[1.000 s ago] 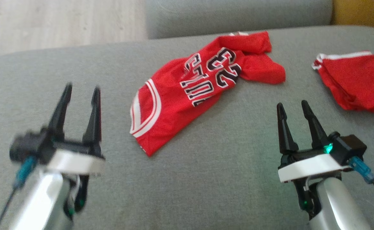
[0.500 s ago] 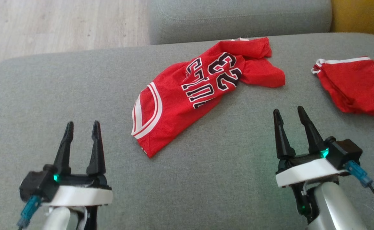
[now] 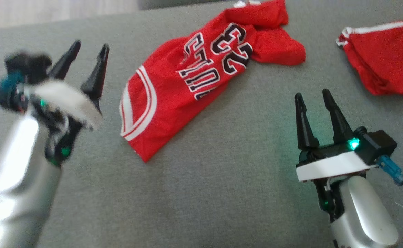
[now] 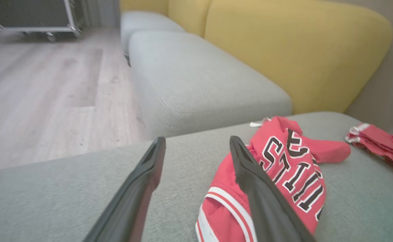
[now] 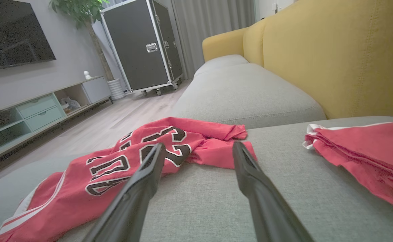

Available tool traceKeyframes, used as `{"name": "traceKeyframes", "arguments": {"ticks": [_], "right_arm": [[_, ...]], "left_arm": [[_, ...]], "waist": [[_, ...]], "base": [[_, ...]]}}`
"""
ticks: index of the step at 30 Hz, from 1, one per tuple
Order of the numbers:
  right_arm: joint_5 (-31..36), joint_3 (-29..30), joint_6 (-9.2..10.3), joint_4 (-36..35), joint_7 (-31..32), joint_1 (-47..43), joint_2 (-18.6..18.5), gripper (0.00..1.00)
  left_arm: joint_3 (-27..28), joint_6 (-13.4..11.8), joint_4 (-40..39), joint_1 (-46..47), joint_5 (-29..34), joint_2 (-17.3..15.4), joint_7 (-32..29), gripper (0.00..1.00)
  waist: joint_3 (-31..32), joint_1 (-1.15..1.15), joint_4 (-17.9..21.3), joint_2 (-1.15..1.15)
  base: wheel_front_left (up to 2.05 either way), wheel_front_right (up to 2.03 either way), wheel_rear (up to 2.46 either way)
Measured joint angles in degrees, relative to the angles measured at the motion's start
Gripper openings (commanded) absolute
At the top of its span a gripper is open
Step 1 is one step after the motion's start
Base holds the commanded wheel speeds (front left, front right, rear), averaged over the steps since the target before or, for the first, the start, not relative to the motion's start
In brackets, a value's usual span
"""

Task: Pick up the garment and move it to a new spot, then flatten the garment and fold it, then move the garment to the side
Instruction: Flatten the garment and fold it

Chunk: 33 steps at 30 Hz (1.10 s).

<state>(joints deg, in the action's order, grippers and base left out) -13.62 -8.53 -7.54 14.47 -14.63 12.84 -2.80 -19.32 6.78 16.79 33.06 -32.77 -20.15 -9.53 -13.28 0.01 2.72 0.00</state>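
Head view: a grey sofa seat [image 3: 222, 179] spans the picture, with a strip of pale floor [image 3: 50, 10] at the far left. The red jersey [image 3: 194, 79] lies crumpled on the far middle of the seat, number up, its collar toward the near left. A second red cloth [image 3: 384, 58] lies at the far right, well apart from it. The left gripper [image 3: 91, 45], blurred, hovers left of the jersey, spread wide and empty. The right gripper [image 3: 311, 93] hovers at the near right, also wide and empty.

Left wrist view: the jersey lies just past the right-hand finger. Beyond it are another grey seat [image 4: 200, 77] and a yellow backrest [image 4: 300, 50].

Right wrist view: across the floor stand a TV [image 5: 11, 33], a low cabinet [image 5: 38, 107], a plant [image 5: 79, 10] and a black wheeled case [image 5: 142, 43].

Against half a second ago, the head camera has shifted. The left gripper has moved from the near left to beside the jersey. The right one has barely moved, and the jersey keeps its crumple.
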Motion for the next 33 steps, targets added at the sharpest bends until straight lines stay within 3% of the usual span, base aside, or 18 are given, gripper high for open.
{"name": "traceKeyframes", "arguments": {"ticks": [5,10,16,20,25,27,30,33], "right_arm": [[-0.6,-0.4,0.0,-0.7,0.0,1.1,0.0,1.0],[-1.8,-0.8,0.0,-1.5,0.0,2.6,0.0,1.0],[-2.5,-1.0,0.0,-2.0,0.0,3.6,0.0,1.0],[-3.1,-1.2,0.0,-2.5,0.0,3.6,0.0,1.0],[-3.1,-1.4,0.0,-2.7,0.0,3.7,0.0,1.0],[-3.1,-1.4,0.0,-2.7,0.0,3.7,0.0,1.0],[-3.1,-1.5,0.0,-2.7,0.0,4.3,0.0,1.0],[-3.1,-1.6,0.0,-2.7,0.0,4.6,0.0,1.0]], "left_arm": [[-4.4,0.4,5.2,10.9,-7.1,-1.8,-14.0,1.0],[-10.6,0.4,7.1,15.7,-14.1,-4.0,-24.9,1.0],[-16.2,0.4,7.1,17.0,-19.3,-7.2,-30.5,1.0],[-20.2,0.4,7.6,18.9,-18.3,-10.1,-30.5,1.0],[-22.7,0.4,9.3,20.3,-18.7,-10.8,-29.6,1.0],[-24.0,0.4,9.1,21.1,-20.1,-11.2,-29.8,0.0],[-25.0,0.4,8.8,21.6,-21.5,-11.7,-27.8,0.0],[-24.4,0.4,9.7,22.7,-20.0,-12.1,-19.7,0.0]], "waist": [[-3.8,0.0,2.0,0.0],[-7.0,0.0,4.5,0.0],[-9.6,0.0,7.3,0.0],[-11.0,-0.01,8.9,0.0],[-11.8,-0.01,9.6,0.0],[-11.9,-0.02,9.7,0.0],[-11.8,-0.01,9.8,0.0],[-11.5,-0.01,9.9,0.0]], "base": [[0.0,0.0,0.0],[0.0,0.0,0.0],[0.0,0.0,0.0],[0.0,0.0,0.0],[0.0,0.0,0.0],[0.0,0.0,0.0],[0.0,0.0,0.0],[0.0,0.0,0.0]]}}
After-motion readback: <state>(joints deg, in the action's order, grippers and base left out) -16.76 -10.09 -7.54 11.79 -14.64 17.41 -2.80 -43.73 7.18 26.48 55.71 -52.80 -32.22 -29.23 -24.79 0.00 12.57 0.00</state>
